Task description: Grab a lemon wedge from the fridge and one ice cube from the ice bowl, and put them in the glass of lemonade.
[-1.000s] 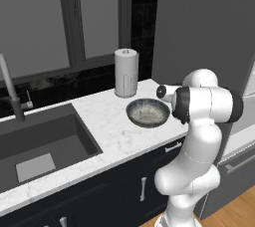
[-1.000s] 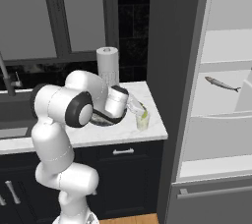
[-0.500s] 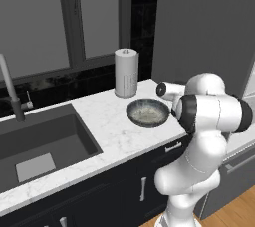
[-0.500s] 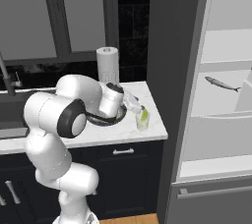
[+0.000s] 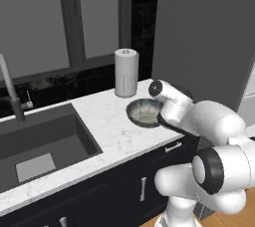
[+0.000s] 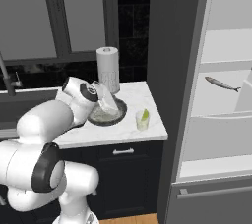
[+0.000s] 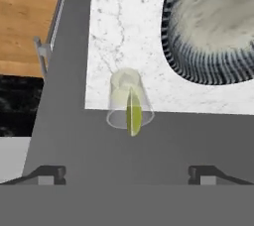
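Hand view shows the gripper [image 7: 127, 173] released above the glass of lemonade [image 7: 129, 104], lemon wedge [image 7: 133, 113] already inside; next comes fetching an ice cube from the ice bowl [image 7: 218, 27] just beside it.

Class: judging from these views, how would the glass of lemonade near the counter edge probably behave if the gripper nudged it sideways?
The glass of lemonade looks narrow and upright, so it would probably tip rather than slide. It holds liquid and a lemon wedge, so likely spills. It stands near the counter edge, so it may fall.
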Robot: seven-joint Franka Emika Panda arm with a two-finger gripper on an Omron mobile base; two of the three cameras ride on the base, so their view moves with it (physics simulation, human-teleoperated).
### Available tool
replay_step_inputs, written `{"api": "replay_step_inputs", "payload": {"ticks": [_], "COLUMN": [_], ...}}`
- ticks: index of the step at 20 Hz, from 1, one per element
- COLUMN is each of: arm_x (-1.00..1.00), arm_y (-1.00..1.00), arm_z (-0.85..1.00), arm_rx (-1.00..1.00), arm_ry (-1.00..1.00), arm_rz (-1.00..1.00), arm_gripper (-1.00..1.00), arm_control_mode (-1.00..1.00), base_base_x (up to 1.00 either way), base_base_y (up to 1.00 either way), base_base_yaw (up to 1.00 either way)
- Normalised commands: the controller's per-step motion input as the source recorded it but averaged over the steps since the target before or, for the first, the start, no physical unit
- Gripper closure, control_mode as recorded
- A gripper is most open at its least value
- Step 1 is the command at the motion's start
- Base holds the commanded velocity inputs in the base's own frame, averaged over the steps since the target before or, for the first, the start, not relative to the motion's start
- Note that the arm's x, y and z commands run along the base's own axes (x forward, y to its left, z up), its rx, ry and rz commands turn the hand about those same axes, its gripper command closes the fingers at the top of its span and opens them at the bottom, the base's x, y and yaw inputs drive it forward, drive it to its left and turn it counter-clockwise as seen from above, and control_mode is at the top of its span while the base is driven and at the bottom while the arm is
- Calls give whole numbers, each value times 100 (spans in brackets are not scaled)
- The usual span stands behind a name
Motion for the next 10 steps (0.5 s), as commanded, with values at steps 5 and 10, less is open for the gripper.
{"api": "replay_step_inputs", "payload": {"ticks": [5,10], "arm_x": [-64,-36], "arm_y": [84,100], "arm_z": [81,8], "arm_rx": [57,7], "arm_ry": [-13,-14], "arm_rz": [0,0], "arm_gripper": [-100,-100], "arm_control_mode": [-100,-100], "base_base_x": [0,0], "base_base_y": [0,0], "base_base_yaw": [0,0]}}
